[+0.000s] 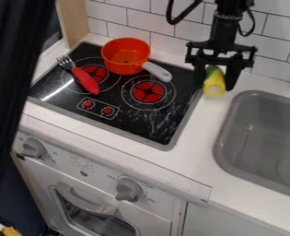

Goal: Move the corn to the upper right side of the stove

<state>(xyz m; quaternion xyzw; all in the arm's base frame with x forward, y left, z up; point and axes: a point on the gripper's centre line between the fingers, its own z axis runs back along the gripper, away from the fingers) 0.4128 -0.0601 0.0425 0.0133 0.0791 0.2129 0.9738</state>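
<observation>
Dark post nearest, the half-open claw grips the corn, long axis toward the camera, just beyond the right edge of the stove.

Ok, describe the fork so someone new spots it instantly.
Find the black stove, left of the grey sink. On its left side, the fork lies slanted by the left red burner, metal tines toward the upper left. Its thick handle is red; the neighbouring orange pot has a grey one.
</observation>
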